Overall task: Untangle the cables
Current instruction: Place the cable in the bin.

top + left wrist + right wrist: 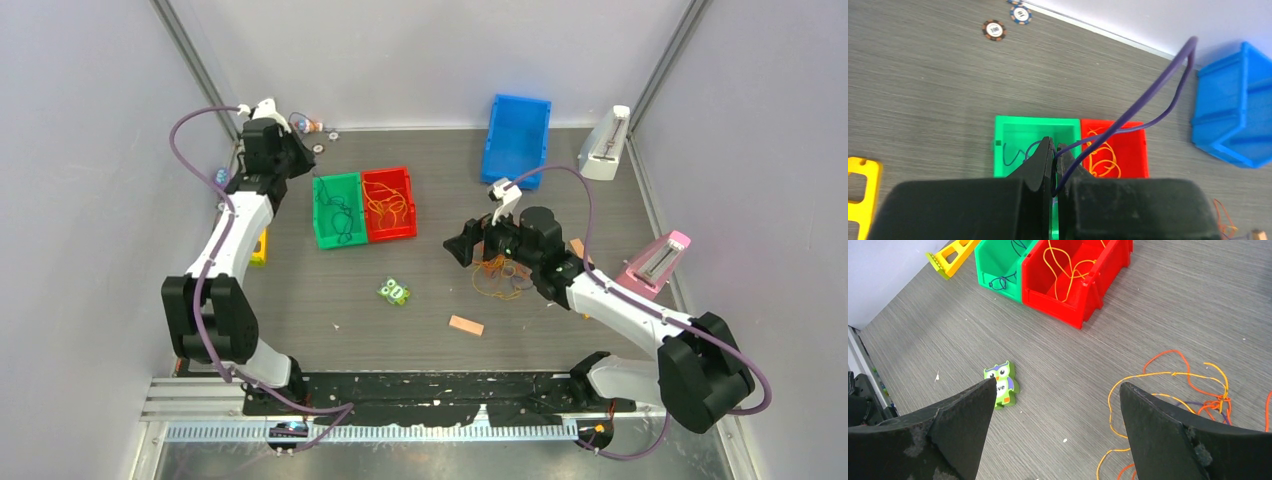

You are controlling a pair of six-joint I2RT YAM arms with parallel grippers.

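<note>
The desk (1173, 300) under the right gripper (1057, 386) looks like matt grey laminate with a fine wood grain. The gripper's fingers (1158, 435) are matt black, grainy plastic, scuffed pale in spots. Ahead of it, the red bin (1083, 295) and green bin (998, 265) are smooth, glossy plastic. Close below it, the cables (1168, 374) look smooth and faintly shiny.

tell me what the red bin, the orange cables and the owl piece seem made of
Red bin: likely moulded plastic, smooth walls with a slight sheen. Orange cables: thin flexible cord or coated wire, lying in loose loops; which one is unclear. Owl piece: flat printed card, wood or foam; the look leaves it open.
</note>
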